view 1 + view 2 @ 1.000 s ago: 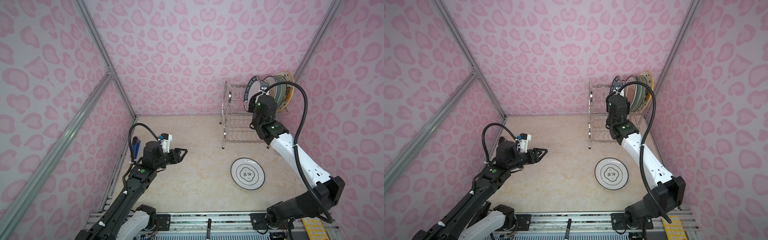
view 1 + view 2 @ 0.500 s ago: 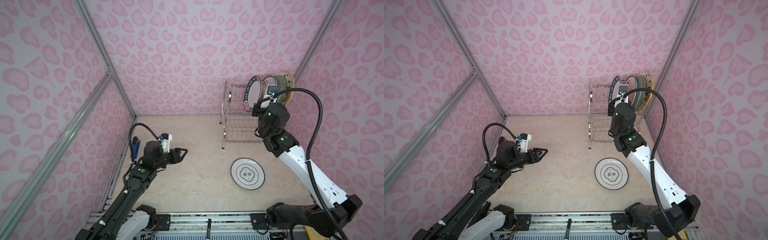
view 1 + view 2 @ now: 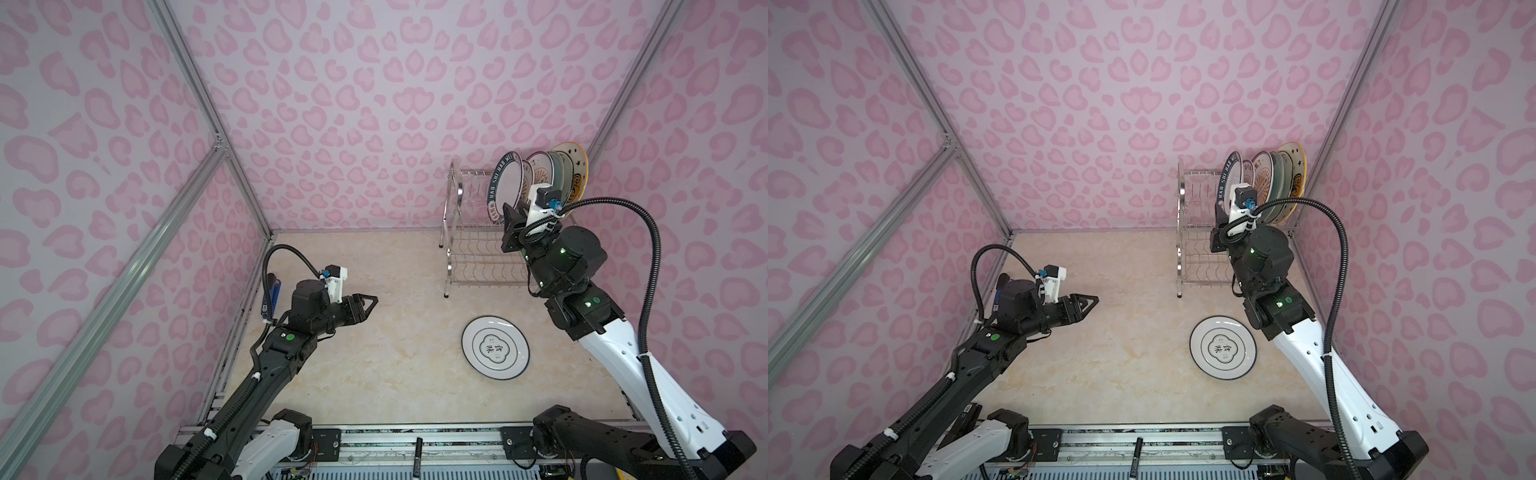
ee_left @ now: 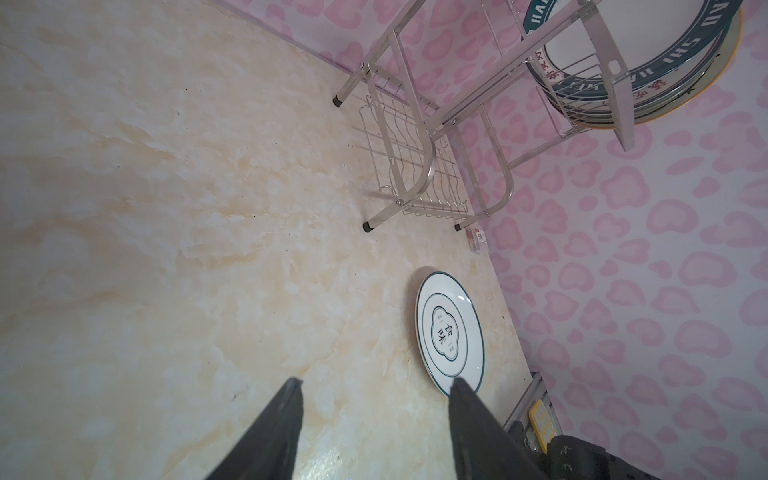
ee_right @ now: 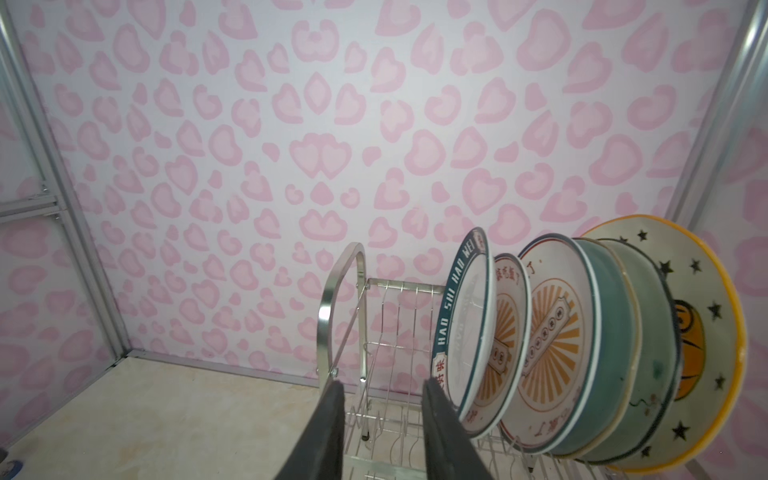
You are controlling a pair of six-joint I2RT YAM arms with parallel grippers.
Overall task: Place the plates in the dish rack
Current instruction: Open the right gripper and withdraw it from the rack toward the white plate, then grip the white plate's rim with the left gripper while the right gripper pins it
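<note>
On the table (image 3: 374,374) lies a white teal-ringed plate (image 3: 495,347).

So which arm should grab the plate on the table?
Probably the right: the plate lies beside that arm, near the dish rack, and the right hand is open, empty. The left hand hovers across the table.

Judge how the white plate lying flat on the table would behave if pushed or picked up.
The white plate looks glazed and glossy, so it is probably rigid, slippery and breakable. Lying flat on the smooth table, it would likely slide when pushed, not tip or roll. Its rim sits low against the surface, so gripping its edge may be awkward.
</note>
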